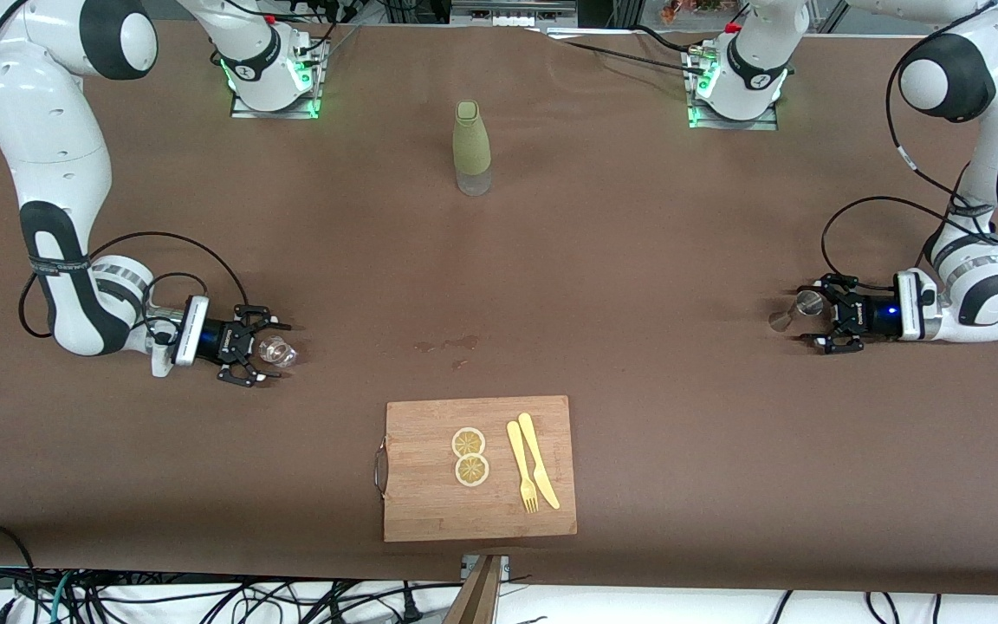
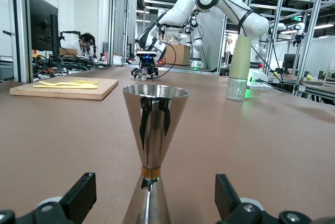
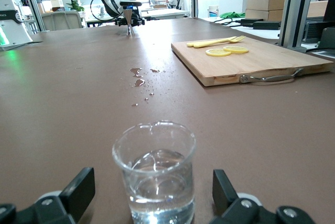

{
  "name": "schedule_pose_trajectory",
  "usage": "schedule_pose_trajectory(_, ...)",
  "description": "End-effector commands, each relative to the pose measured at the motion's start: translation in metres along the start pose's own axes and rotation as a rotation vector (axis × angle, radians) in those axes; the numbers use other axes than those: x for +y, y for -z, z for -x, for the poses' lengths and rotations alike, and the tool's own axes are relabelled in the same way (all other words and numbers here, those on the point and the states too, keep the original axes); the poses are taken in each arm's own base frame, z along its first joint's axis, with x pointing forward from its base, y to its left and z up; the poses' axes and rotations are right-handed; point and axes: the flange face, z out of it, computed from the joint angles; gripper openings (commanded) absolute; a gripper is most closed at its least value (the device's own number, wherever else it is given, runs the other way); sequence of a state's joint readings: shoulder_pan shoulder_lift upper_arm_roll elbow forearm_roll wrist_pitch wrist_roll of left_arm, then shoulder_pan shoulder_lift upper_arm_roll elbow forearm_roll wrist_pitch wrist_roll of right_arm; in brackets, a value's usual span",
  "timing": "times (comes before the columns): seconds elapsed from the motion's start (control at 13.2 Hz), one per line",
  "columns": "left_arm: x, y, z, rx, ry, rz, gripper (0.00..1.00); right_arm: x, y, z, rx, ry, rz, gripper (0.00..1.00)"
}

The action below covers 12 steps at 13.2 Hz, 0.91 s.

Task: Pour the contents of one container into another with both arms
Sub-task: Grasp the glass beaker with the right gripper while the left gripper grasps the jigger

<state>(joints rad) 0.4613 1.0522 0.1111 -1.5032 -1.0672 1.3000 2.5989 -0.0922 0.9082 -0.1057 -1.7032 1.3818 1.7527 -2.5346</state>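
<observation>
left gripper (image 1: 813,322): wide around steel jigger (image 1: 793,309), left-arm table edge | right gripper (image 1: 263,352): wide around water glass (image 1: 277,352), right-arm table edge

Cutting board (image 1: 430,485) with lemon slices (image 1: 469,457), cutlery (image 1: 532,472).

Both my arms are white, jointed, with black-banded joints and trailing black cable, each reaching low over the table. My left gripper (image 1: 815,322) sits at table level at the left arm's end, fingers (image 2: 78,195) spread wide around an upright steel jigger (image 2: 153,130), not touching it. My right gripper (image 1: 261,351) sits at the right arm's end, fingers (image 3: 76,190) likewise apart around an upright clear glass (image 3: 155,169) part-filled with water.
</observation>
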Motion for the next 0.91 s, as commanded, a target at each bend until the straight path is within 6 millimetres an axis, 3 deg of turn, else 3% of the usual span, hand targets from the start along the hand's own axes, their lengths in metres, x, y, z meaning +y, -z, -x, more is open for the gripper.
schedule_pose_trajectory(0.0,0.000,-0.010,0.002,0.001,-0.066,-0.033,1.00,-0.004,-0.007,-0.003,0.006,0.005,0.017,1.00)
schedule_pose_trajectory(0.38,0.000,-0.017,0.002,0.006,-0.061,-0.025,0.98,-0.003,-0.019,-0.006,0.025,-0.001,0.033,0.99)
schedule_pose_trajectory(0.45,0.000,-0.017,0.002,0.006,-0.061,-0.025,0.90,-0.004,-0.020,-0.003,0.026,-0.005,0.031,0.97)
schedule_pose_trajectory(0.53,0.000,-0.017,0.001,0.006,-0.061,-0.025,0.83,-0.004,-0.020,-0.003,0.027,-0.006,0.032,0.92)
schedule_pose_trajectory(0.68,0.000,-0.017,0.000,0.009,-0.063,-0.023,0.77,-0.003,-0.020,-0.004,0.027,-0.003,0.033,0.77)
schedule_pose_trajectory(0.83,0.001,-0.016,-0.001,0.011,-0.063,-0.022,0.77,-0.003,-0.020,-0.004,0.027,-0.004,0.032,0.45)
